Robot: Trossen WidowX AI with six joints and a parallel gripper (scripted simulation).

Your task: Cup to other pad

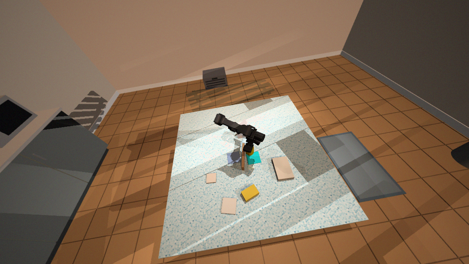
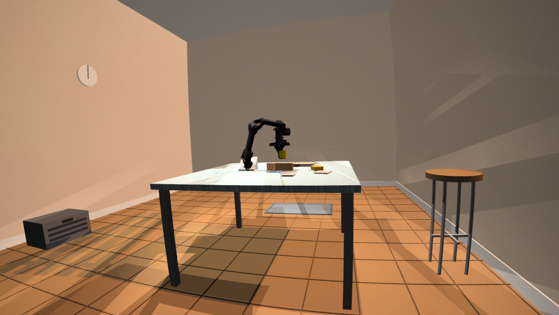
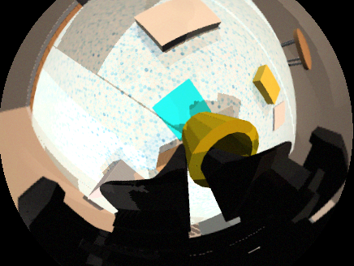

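My gripper is shut on the yellow cup. The cup hangs roughly upright, well above the table. The cyan pad lies below the cup and shows just past it in the wrist view. The lavender pad lies on the other side of a low brown wall. The inside of the cup is dark and partly covered by a finger, so I cannot see the marbles.
A large tan slab lies beyond the cyan pad. A yellow block and two thin tan tiles, one small and one larger, lie farther off. A pale wedge stands near the arm's base.
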